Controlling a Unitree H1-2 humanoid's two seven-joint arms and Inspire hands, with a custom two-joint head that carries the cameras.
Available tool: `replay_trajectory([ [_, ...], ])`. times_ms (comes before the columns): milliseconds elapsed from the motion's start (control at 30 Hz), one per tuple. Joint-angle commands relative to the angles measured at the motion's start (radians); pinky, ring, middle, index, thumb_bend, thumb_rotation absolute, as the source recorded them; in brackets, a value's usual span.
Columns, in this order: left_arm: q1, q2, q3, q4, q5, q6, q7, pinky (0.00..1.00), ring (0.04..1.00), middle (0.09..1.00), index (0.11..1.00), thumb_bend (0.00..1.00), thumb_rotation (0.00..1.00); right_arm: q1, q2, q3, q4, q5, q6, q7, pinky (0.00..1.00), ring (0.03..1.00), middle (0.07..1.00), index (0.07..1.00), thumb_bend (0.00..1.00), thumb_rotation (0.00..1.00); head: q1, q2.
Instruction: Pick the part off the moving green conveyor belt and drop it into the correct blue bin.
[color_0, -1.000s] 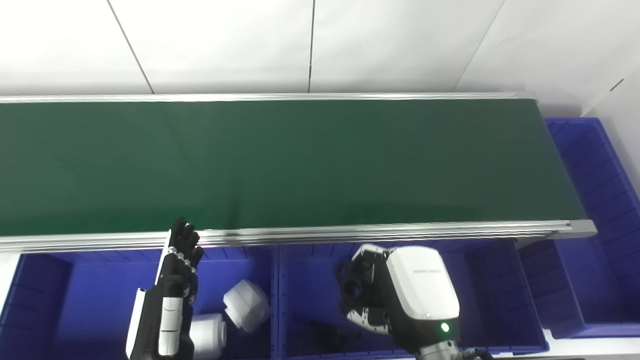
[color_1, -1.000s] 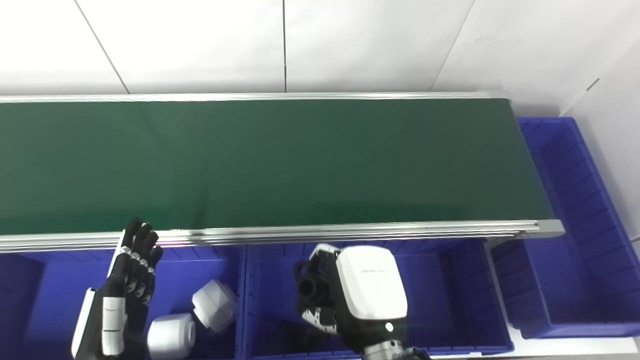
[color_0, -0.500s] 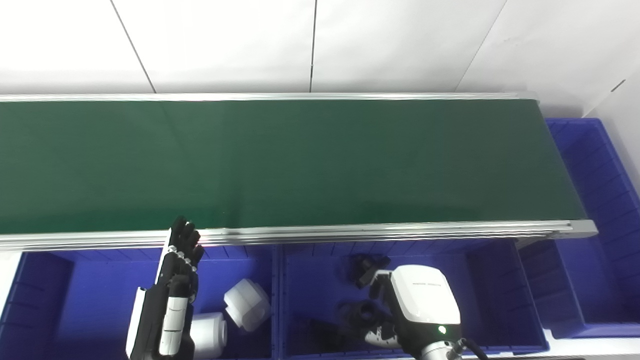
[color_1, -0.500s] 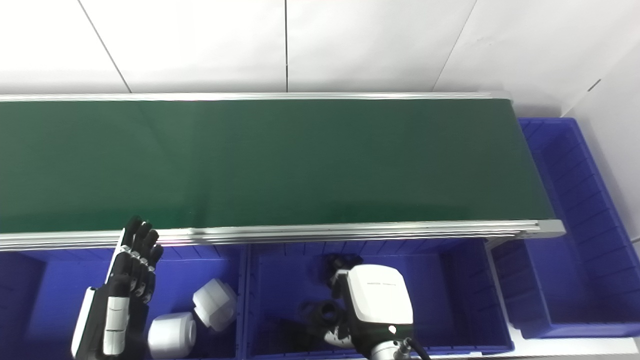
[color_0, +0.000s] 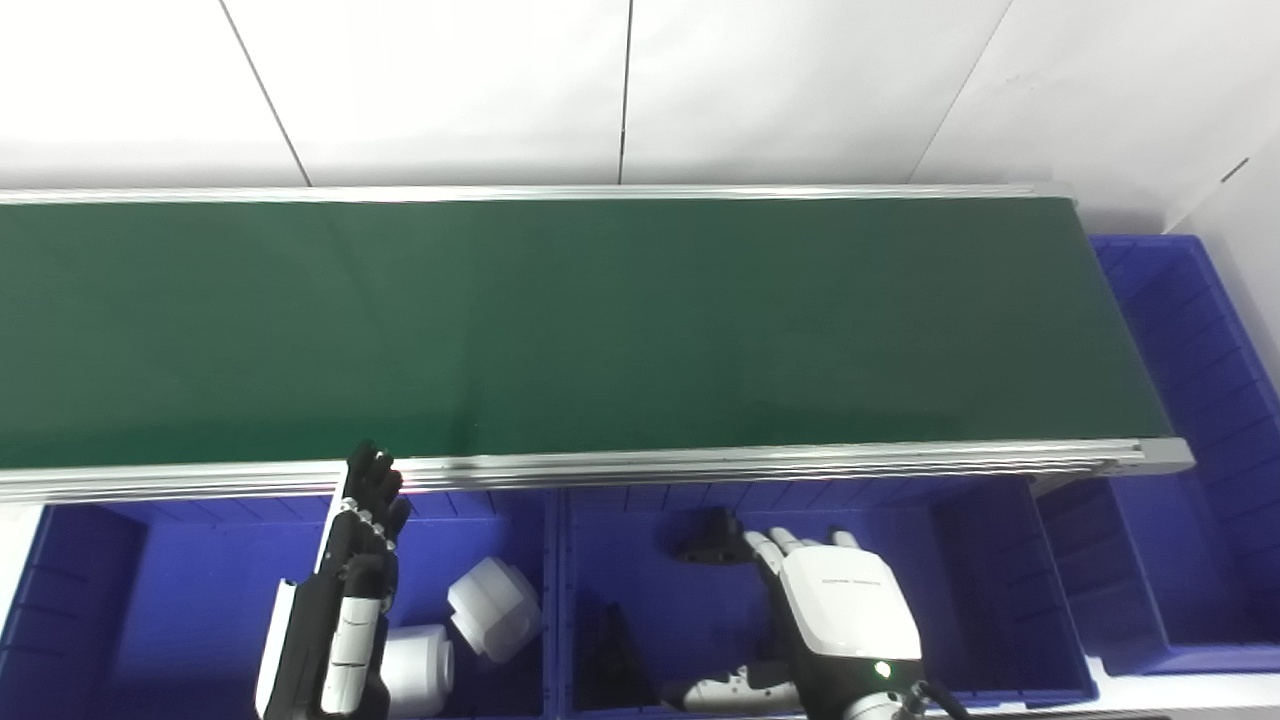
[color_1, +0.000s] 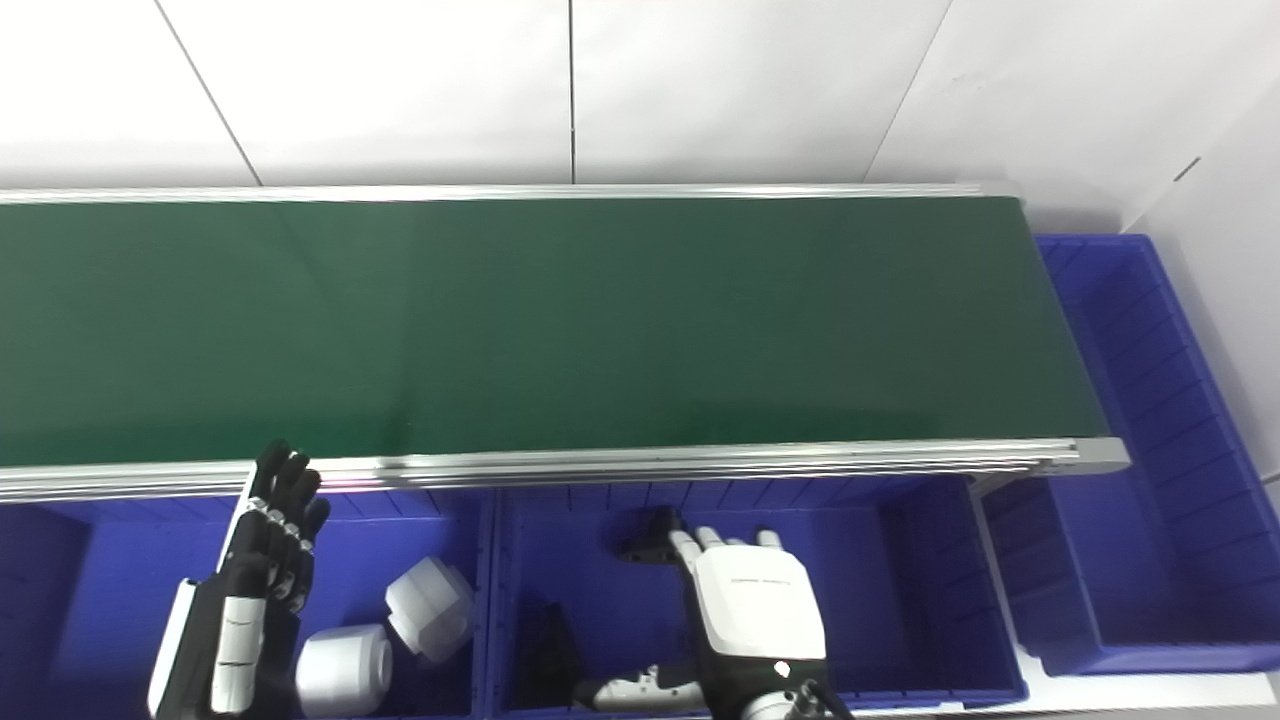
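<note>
Black part (color_0: 712, 540) lies in the middle blue bin (color_0: 980, 600), just below the green conveyor belt (color_0: 560, 320). Left of that bin, the left hand (color_0: 350, 590) hovers flat and released over the left bin (color_0: 80, 590), beside two white parts (color_0: 470, 625). The right hand (color_0: 835, 610) is spread, grasping nothing, its fingertips (color_0: 765, 545) just beside the black part.

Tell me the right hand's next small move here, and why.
Probably lift the right hand up out of the middle bin and back toward the belt. It is open and holds nothing, a black part lies in the bin by its fingertips, and the belt shows no part.
</note>
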Motion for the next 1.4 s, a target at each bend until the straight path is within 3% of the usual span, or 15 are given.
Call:
replay_trajectory([
  [0,0.005,0.005,0.002,-0.009,0.000,-0.032,-0.019,1.00,1.000,1.000,1.000,0.64,0.85,0.041,0.036,0.003,-0.067,0.189,-0.015,-0.065,0.66,0.771,0.844,0.830,0.96,0.84,0.013,-0.007],
  [67,0.004,0.007,0.004,-0.003,0.002,-0.033,-0.021,1.00,1.000,1.000,1.000,0.65,0.85,0.077,0.063,-0.001,-0.101,0.399,0.003,-0.089,0.63,0.766,0.834,0.826,0.88,0.91,0.029,-0.013],
  [167,0.000,0.012,0.006,0.007,0.008,-0.041,-0.024,1.00,1.000,1.000,1.000,0.66,0.85,0.164,0.110,-0.018,-0.113,0.803,-0.001,-0.139,0.69,0.798,0.839,0.833,0.82,0.94,0.055,-0.019],
  [233,-0.003,0.011,0.008,0.016,0.028,-0.051,-0.021,1.00,0.998,1.000,1.000,0.65,0.87,0.218,0.134,-0.036,-0.054,1.075,-0.089,-0.194,0.74,0.817,0.848,0.852,0.83,0.95,0.072,-0.025],
  [300,-0.006,0.010,0.008,0.029,0.042,-0.064,-0.019,1.00,0.992,1.000,1.000,0.65,0.88,0.224,0.134,-0.057,0.033,1.219,-0.207,-0.236,0.76,0.823,0.853,0.871,0.82,0.95,0.096,-0.033],
  [400,-0.012,0.006,0.006,0.047,0.044,-0.078,-0.020,1.00,0.986,1.000,1.000,0.64,0.87,0.185,0.128,-0.102,0.146,1.293,-0.335,-0.281,0.82,0.842,0.863,0.887,0.83,0.97,0.117,-0.039],
  [633,-0.030,0.004,0.012,0.063,0.087,-0.092,-0.011,0.99,0.966,1.000,1.000,0.64,0.86,0.124,0.122,-0.113,0.238,1.343,-0.430,-0.330,0.90,0.892,0.927,0.957,0.90,1.00,0.114,-0.037],
  [800,-0.026,-0.001,0.003,0.059,0.121,-0.106,-0.010,0.97,0.963,1.000,1.000,0.64,0.87,0.106,0.093,-0.105,0.271,1.356,-0.483,-0.368,0.91,0.897,0.933,0.967,0.89,1.00,0.144,-0.027],
  [1033,-0.017,-0.035,-0.020,0.069,0.156,-0.128,0.001,0.95,0.946,1.000,1.000,0.64,0.85,0.099,0.045,-0.111,0.283,1.384,-0.512,-0.392,0.92,0.914,0.950,0.998,0.89,1.00,0.245,-0.027],
  [1367,-0.009,-0.070,-0.030,0.064,0.145,-0.112,0.007,0.95,0.944,0.999,1.000,0.68,0.79,0.099,0.008,-0.113,0.281,1.410,-0.511,-0.403,0.93,0.928,0.961,1.000,0.87,1.00,0.271,-0.034],
])
